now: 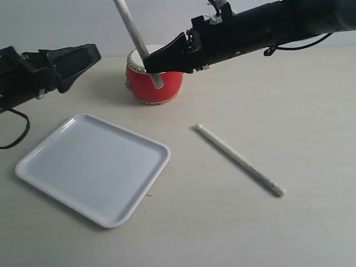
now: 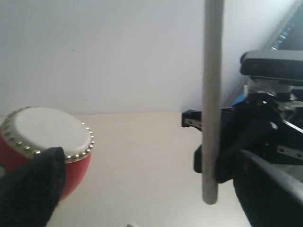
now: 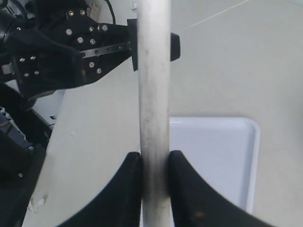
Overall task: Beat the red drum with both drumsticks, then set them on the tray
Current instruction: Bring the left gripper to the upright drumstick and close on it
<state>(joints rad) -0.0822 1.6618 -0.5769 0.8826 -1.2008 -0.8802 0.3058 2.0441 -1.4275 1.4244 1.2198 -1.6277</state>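
Note:
The red drum (image 1: 161, 86) stands at the back of the table; its cream skin and studs show in the left wrist view (image 2: 47, 130). My right gripper (image 1: 148, 62) (image 3: 155, 158) is shut on one drumstick (image 1: 133, 30) (image 3: 154, 94), holding it steeply tilted over and in front of the drum. That held drumstick (image 2: 211, 94) also shows in the left wrist view. The other drumstick (image 1: 239, 159) lies loose on the table to the right. My left gripper (image 1: 89, 62) (image 2: 151, 203) hovers open and empty, left of the drum. The white tray (image 1: 94, 167) (image 3: 213, 156) lies front left.
The pale table top (image 1: 267, 100) runs bare to the right of the drum and towards the front. A black cable (image 1: 16, 139) hangs at the left edge beside the tray. A plain wall stands behind the table.

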